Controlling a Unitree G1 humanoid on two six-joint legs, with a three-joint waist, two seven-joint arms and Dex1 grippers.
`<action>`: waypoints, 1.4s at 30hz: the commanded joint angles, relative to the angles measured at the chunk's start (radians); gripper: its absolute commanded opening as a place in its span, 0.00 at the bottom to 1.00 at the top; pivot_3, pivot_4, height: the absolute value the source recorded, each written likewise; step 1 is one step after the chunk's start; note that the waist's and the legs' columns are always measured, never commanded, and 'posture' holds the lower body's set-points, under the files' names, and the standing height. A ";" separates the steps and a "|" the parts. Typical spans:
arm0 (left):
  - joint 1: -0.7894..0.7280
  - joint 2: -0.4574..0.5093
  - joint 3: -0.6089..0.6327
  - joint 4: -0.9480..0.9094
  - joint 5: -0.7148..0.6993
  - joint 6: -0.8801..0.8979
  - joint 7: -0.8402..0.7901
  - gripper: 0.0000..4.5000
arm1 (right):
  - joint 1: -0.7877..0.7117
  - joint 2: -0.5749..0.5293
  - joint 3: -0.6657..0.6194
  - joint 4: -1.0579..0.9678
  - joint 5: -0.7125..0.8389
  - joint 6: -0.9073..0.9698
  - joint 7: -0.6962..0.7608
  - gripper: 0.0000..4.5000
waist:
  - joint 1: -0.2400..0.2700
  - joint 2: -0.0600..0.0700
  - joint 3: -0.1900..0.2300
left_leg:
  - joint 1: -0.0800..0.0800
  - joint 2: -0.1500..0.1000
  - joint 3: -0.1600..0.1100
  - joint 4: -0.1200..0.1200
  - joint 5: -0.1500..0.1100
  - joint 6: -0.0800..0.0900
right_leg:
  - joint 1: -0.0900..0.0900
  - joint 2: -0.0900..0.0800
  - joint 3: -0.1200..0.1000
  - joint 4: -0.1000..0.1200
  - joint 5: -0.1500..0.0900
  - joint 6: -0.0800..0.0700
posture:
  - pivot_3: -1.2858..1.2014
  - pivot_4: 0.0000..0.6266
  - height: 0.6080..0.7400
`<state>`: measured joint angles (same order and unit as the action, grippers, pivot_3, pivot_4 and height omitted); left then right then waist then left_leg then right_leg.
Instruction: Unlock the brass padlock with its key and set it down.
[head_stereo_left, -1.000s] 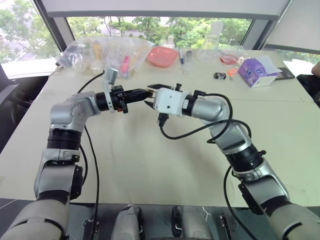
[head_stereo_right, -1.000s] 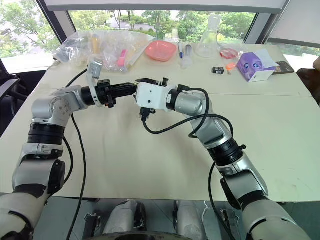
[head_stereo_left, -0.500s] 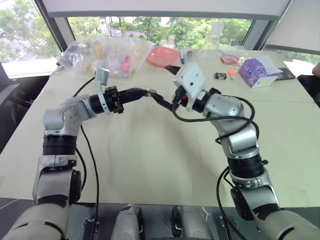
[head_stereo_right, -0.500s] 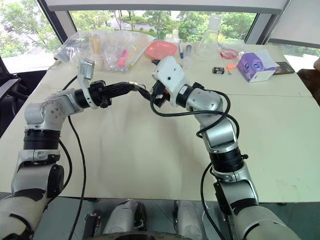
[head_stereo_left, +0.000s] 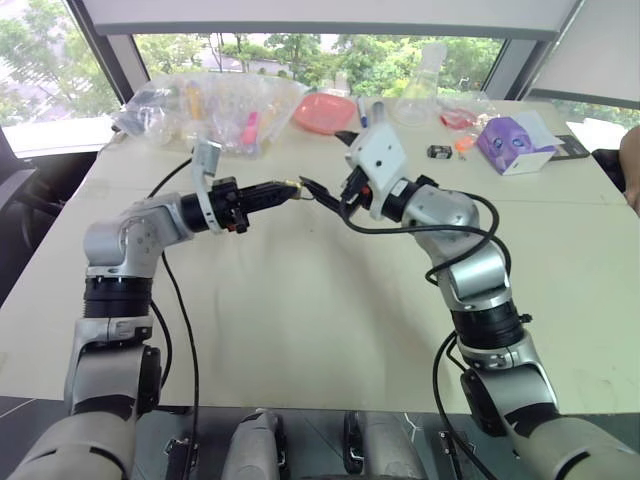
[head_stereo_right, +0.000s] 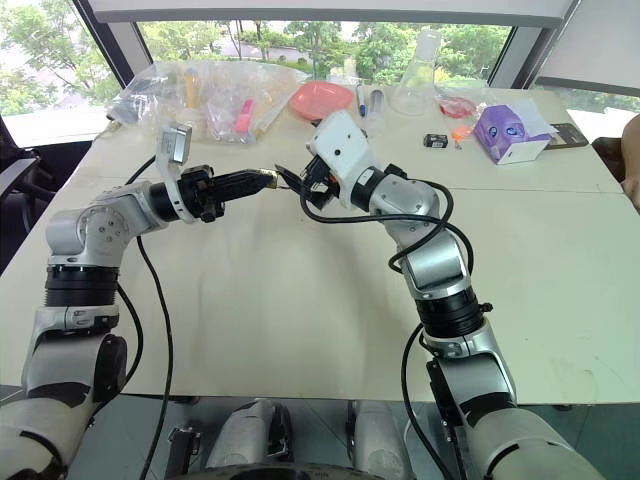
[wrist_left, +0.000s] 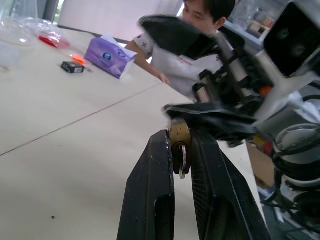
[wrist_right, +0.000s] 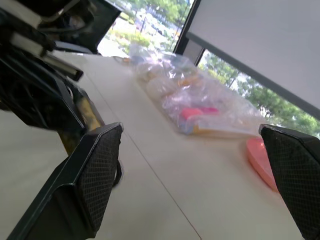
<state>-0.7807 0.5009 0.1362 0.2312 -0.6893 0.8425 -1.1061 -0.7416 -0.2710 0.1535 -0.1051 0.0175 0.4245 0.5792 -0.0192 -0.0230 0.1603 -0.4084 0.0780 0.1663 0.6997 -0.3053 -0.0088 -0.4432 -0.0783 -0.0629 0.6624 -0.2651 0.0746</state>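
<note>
The brass padlock (wrist_left: 179, 135) is pinched at the tips of my left gripper (head_stereo_left: 288, 187), which is shut on it and held level above the table (head_stereo_left: 300, 320). A small silvery piece (wrist_left: 183, 161) hangs under the brass body between the left fingers (wrist_left: 152, 190); I cannot tell whether it is the key or the shackle. My right gripper (head_stereo_left: 330, 165) faces the padlock from the right, open wide, with its lower finger (head_stereo_left: 320, 191) just short of it and nothing held. In the right wrist view the padlock (wrist_right: 91, 113) shows beside the right gripper's near finger (wrist_right: 92, 172).
Clear plastic bags (head_stereo_left: 215, 105) lie at the table's far left, with a pink dish (head_stereo_left: 323, 112), a glass flask (head_stereo_left: 420, 95), a small black block (head_stereo_left: 440, 151) and a purple box (head_stereo_left: 515, 143) along the back. A person (wrist_left: 200, 15) sits at the far right.
My right gripper has left the padlock, rolled over, opened wider and drawn slightly right. The left gripper keeps the padlock in nearly the same place.
</note>
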 joint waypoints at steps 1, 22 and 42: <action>-0.018 0.009 0.041 -0.034 -0.033 -0.005 0.013 0.00 | -0.011 -0.011 0.007 -0.019 0.009 -0.004 0.010 0.99 | 0.000 0.000 0.000 | 0.000 0.000 0.000 0.000 0.000 0.000 | 0.000 0.000 0.000 0.000 0.000 0.000 | 0.52 0.24 1.00; -0.001 0.006 0.010 -0.024 0.006 -0.041 0.015 0.00 | 0.028 -0.131 -0.010 -0.073 0.016 0.072 0.067 0.99 | 0.004 0.000 0.000 | 0.000 0.000 0.000 0.000 0.000 0.000 | 0.000 0.000 0.000 0.000 0.000 0.000 | 0.52 0.24 1.00; -0.125 -0.349 -0.078 0.559 0.154 -0.090 0.136 0.00 | 0.350 -0.522 -0.042 -0.526 0.192 0.458 0.215 0.99 | 0.009 0.000 0.000 | 0.000 -0.003 -0.006 0.000 -0.001 0.001 | 0.003 -0.001 -0.001 -0.004 0.000 0.000 | 0.52 0.24 1.00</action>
<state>-0.8830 0.1555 0.0597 0.7741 -0.5500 0.7703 -0.9545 -0.3915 -0.7836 0.1172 -0.5961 0.2025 0.8815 0.8054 -0.0098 -0.0235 0.1604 -0.4084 0.0752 0.1605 0.6993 -0.3061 -0.0073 -0.4402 -0.0790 -0.0639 0.6581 -0.2652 0.0748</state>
